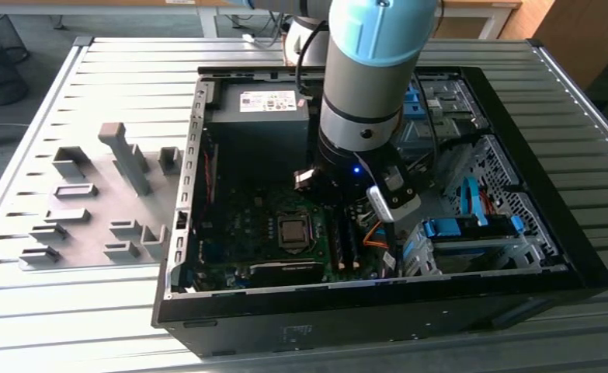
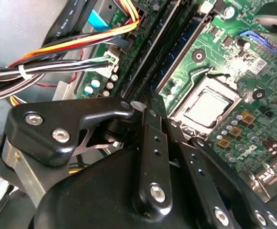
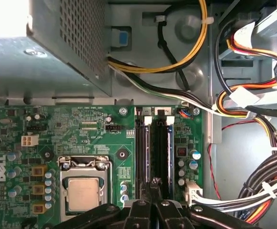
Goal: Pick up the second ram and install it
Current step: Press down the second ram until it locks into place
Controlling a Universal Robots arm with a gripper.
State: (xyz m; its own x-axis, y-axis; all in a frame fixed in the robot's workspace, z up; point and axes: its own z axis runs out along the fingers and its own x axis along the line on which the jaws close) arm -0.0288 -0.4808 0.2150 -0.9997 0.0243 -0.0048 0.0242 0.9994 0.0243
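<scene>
Black and jointed, the claw (image 3: 153, 183) is lowered into the open computer case (image 1: 387, 299) and is seen in both wrist views poised directly over the bank of memory slots (image 3: 155, 143), just beside the square silver processor socket (image 3: 83, 193). Its matte black links are pinned with bright round screws. The claw is shut, but whether it is clamped on anything cannot be told, since its tip is merged with the dark slots beneath it.

The second ram (image 3: 160, 143) is made out as a long, thin dark strip standing on edge in the slot bank in line with the claw's tip, on the side of the bank nearer the processor socket; it is hard to separate from the black slots. White latches are seen at the far ends of the slots.

Glossy green motherboard (image 3: 81, 126), studded with small cylindrical capacitors, is spread around the processor socket. Beyond the socket, a grey power supply (image 3: 76, 38) of perforated sheet metal is mounted. Bundled yellow, orange, black and white cables (image 3: 252, 107) are draped past the slots, on the far side from the socket.

In the exterior view, the pale blue and silver arm (image 1: 371, 93) is plunged into the case beside the socket, and angular grey plastic fixture blocks (image 1: 96, 202) are stood on the ribbed metal table (image 1: 34, 116), well apart from it.
</scene>
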